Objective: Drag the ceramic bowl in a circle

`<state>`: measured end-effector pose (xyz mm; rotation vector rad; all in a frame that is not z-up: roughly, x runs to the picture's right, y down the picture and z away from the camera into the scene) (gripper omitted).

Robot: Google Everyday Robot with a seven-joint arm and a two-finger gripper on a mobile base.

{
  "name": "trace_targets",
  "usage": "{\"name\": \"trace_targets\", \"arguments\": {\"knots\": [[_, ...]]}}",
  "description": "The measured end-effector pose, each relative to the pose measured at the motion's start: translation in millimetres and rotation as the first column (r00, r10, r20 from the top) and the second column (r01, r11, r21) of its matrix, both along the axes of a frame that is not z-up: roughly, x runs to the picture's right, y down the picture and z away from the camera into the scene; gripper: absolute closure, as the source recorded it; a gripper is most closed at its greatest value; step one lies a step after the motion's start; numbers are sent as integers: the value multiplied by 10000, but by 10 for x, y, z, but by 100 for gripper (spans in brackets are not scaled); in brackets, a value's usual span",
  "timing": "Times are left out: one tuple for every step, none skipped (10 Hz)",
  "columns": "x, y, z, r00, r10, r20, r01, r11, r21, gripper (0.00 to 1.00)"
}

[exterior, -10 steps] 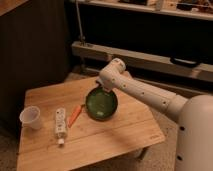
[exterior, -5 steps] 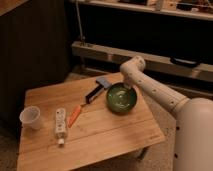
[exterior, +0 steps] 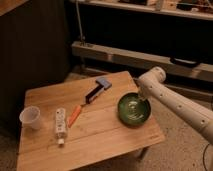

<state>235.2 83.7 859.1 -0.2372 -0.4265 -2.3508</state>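
Observation:
The ceramic bowl is round, shallow and glossy dark green with a lighter shiny centre. It sits on the wooden table near the right edge. My white arm comes in from the right and bends down over the bowl. My gripper is at the bowl's right inner rim, mostly hidden behind the arm's wrist.
A translucent plastic cup stands at the table's left edge. A white tube and an orange carrot-like stick lie left of centre. A black-handled tool with a grey head lies at the back. A metal rail runs behind the table.
The bowl has moved to the right and towards the front right of the table with my gripper, uncovering the black-handled tool. The other items have not moved.

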Motion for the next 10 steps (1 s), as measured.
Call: {"name": "trace_targets", "arguments": {"knots": [[-112,187,-129,9997,127,229,-125,9999,-98,100],[-255,385,-245,9980,303,556,-288,9992,-268,100],[-416,586,-365,9948,453,917,-415,9982,-431,100],[-593,750,-476,9899,585,1290,-516,9971,-568,100],[-830,885,-561,9824,674,1740,-558,9959,-707,100],[-1112,963,-615,9731,656,2210,-490,9956,-800,100],[-1327,984,-630,9646,597,2569,-392,9957,-843,100],[-1526,968,-626,9553,532,2908,-294,9959,-855,100],[-1648,946,-609,9484,448,3138,-184,9961,-867,100],[-1766,895,-568,9370,313,3478,10,9957,-923,100]]}}
